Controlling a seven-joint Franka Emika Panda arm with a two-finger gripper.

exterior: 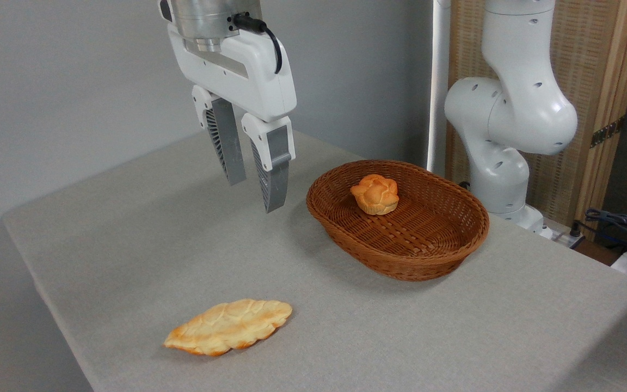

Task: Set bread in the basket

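Gripper (254, 197) hangs above grey cloth-textured table (128, 245), ribbed grey fingers (226, 147) apart w/ nothing between. Bread (229, 326), flat leaf-shaped braided loaf, pale gold w/ orange edges, lies on table near front, well apart from oval brown wicker basket (400, 261). Small round orange bun (375, 194) sits inside basket.

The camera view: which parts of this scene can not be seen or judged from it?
- Basket: its floor under the bun is covered.
- Bread: its underside lies against the table.
- Gripper: the arm above it is cut by the top edge.
- Cables: cut by the right edge.
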